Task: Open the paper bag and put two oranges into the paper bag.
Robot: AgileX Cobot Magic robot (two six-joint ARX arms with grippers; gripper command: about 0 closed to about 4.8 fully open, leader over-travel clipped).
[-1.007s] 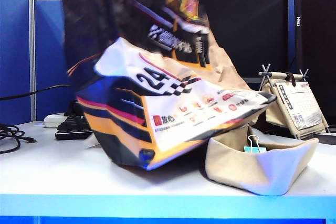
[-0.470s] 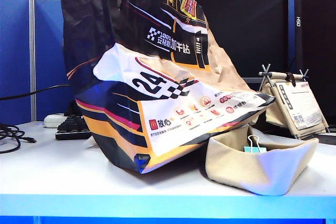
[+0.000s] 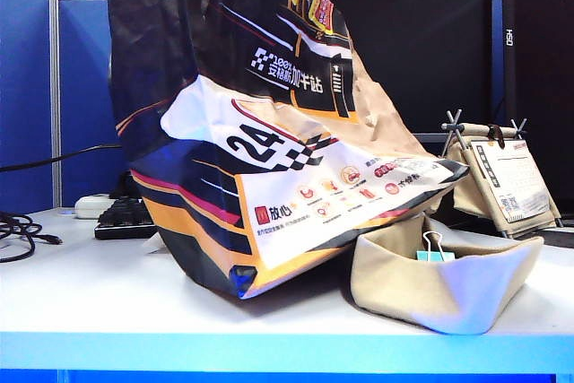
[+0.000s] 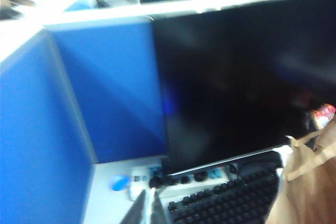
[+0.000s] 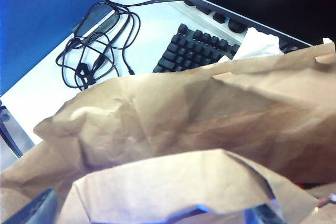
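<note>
We see white bench (image 3: 81,293), blue partition walls (image 3: 27,96), dark monitor (image 4: 236,77) behind, black keyboard (image 5: 197,51), tangled cables (image 5: 97,45), ceiling tiles top left.

Beige fabric tray (image 3: 439,289) with binder clip (image 3: 435,248); black keyboard (image 5: 202,51); tangled cable (image 5: 97,51).

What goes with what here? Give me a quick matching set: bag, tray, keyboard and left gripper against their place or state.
Things:
1. bag
2. tray
3. keyboard
4. left gripper

Place or state:
A. shut, holding nothing, above the power strip by the keyboard
B. low and beige, with a binder clip on its rim
C. black, on the table behind the bag
D. standing tall, its lower part leaning over the tray

Pairs: 1-D, 2-B, 3-C, 4-A
</note>
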